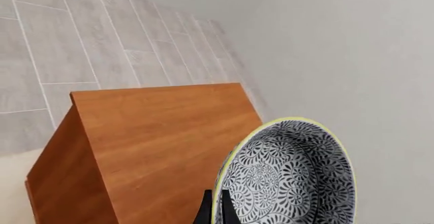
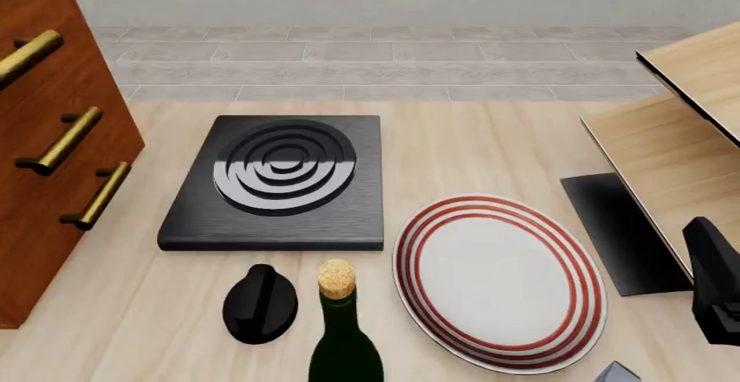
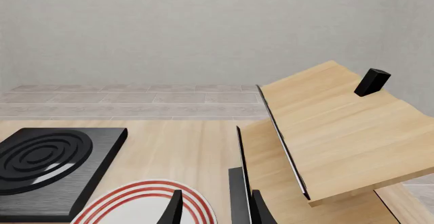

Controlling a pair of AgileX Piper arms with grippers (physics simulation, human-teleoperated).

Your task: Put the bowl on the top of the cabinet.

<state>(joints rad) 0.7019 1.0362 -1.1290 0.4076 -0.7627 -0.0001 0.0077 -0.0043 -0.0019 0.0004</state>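
In the left wrist view my left gripper is shut on the rim of the bowl, which is black-and-white patterned with a pale yellow rim. The bowl is tilted on edge. It is held above the flat top of the reddish-brown cabinet, near that top's edge. The cabinet's front with brass handles stands at the left of the front view. The bowl and left gripper are out of the front view. My right gripper is open and empty, low by the plate and shelf.
A black hotplate lies mid-table. A white plate with red rings, a corked dark bottle and a black rounded object sit near the front. A pale wood shelf unit stands at the right, with the right arm beside it.
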